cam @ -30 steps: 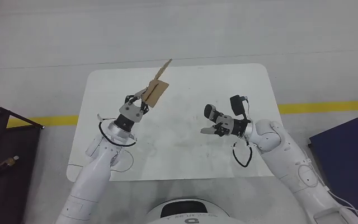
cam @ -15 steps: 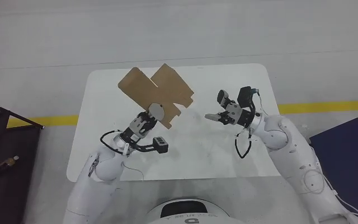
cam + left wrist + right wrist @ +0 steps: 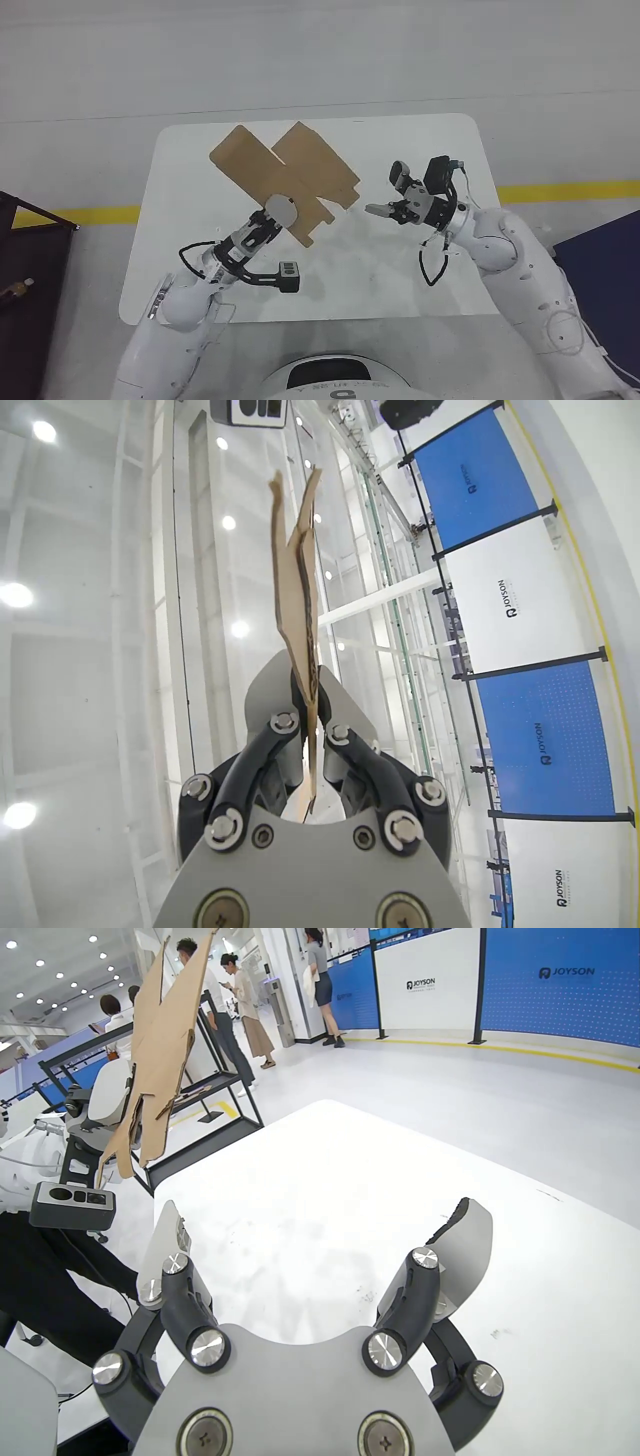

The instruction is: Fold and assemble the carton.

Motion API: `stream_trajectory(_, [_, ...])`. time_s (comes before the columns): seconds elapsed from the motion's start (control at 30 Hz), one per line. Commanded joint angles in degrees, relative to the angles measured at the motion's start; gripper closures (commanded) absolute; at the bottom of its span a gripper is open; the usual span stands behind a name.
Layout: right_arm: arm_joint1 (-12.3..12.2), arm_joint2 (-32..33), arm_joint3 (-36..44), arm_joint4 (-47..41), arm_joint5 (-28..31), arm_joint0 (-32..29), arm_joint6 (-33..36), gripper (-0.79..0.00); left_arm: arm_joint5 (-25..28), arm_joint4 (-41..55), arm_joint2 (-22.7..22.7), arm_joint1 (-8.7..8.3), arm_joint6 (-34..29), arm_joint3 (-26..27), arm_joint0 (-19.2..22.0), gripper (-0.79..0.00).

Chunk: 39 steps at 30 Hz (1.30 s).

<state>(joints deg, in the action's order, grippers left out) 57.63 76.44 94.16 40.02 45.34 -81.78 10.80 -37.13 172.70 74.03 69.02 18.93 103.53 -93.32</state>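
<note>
Here our left gripper [image 3: 310, 695] is clamped tight on the lower edge of the flat brown corrugated cardboard carton [image 3: 290, 175]; we hold it unfolded and raised in the air over the left half of the rounded white table [image 3: 400, 270]; our right gripper [image 3: 320, 1223] hovers above the table's right side, fingers spread wide with nothing between them, near the carton's right edge but apart from it.

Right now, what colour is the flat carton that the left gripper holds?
The carton is plain brown, with no print visible; the top view shows it best.
</note>
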Motion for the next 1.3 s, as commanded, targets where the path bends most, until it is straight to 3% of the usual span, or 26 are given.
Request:
stream_trajectory(0.0, [-0.03, 0.16, 0.22, -0.13, 0.22, -0.20, -0.04, -0.785, -0.03, -0.05, -0.10, 0.01, -0.29, 0.00, 0.00, 0.000])
stream_trajectory(0.1, [-0.05, 0.34, 0.51, -0.20, 0.31, -0.50, -0.06, -0.785, -0.16, -0.78, 0.12, -0.01, -1.10, 0.23, -0.12, 0.000])
stream_trajectory(0.17, [-0.05, 0.37, 0.63, -0.40, 0.40, -0.62, -0.08, -0.785, -0.81, -6.77, 1.86, -0.03, -4.24, 0.55, 0.48, 0.000])
stream_trajectory(0.23, [-0.03, 0.27, 0.56, -0.95, 0.40, -0.60, 0.04, -0.785, -2.33, -26.24, 4.40, -0.03, -10.87, 2.02, 1.34, 0.000])
stream_trajectory(0.3, [0.02, 0.00, 0.50, -1.75, 0.15, -0.37, 0.44, -0.785, -0.06, -41.24, 4.07, 0.48, -22.27, 2.46, 0.87, 0.000])
stream_trajectory(0.5, [0.22, -2.46, -1.40, -10.93, 4.52, 1.33, 2.90, -0.785, 15.56, -84.79, 1.71, 0.66, -48.13, -1.12, 2.70, 0.000])
stream_trajectory(0.8, [0.05, -5.81, -6.25, -26.85, 5.92, 4.51, 11.71, -0.785, 33.94, -123.20, 4.17, -1.16, -65.87, -7.03, 6.60, 0.000])
stream_trajectory(0.93, [0.15, -7.11, -8.78, -36.96, 1.17, 5.24, 14.49, -0.785, 43.36, -128.02, 4.86, -1.37, -71.27, -7.95, 7.29, 0.000])
stream_trajectory(1.27, [0.15, -7.11, -8.78, -36.96, 1.17, 5.24, 14.49, -0.785, 43.36, -128.02, 4.86, -1.37, -71.27, -7.95, 7.29, 0.000])
